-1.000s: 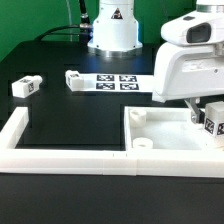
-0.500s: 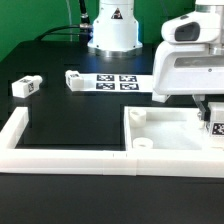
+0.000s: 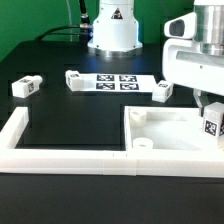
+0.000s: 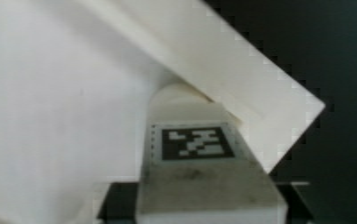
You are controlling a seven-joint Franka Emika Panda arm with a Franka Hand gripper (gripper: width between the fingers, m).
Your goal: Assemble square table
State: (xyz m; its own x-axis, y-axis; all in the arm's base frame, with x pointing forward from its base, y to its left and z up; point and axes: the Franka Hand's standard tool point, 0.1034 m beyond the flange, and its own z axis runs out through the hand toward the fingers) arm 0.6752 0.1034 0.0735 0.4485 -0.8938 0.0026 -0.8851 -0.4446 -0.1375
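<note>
The white square tabletop (image 3: 165, 135) lies at the exterior view's right, against the border wall. My gripper (image 3: 208, 106) hangs over its near right corner, shut on a white leg (image 3: 212, 125) with a tag facing the camera. In the wrist view the held leg (image 4: 196, 150) stands between dark fingers (image 4: 129, 196), with the tabletop (image 4: 68, 100) and its corner beneath. Three loose legs lie on the table: one at the left (image 3: 25, 86), one by the marker board's left end (image 3: 74, 78), one by its right end (image 3: 163, 92).
The marker board (image 3: 118, 82) lies flat at the back centre. The long low white border wall (image 3: 60, 155) runs along the front and up the left side. The robot base (image 3: 112, 30) stands at the back.
The gripper has turned in place at the held leg, uncovering the loose leg by the marker board's right end.
</note>
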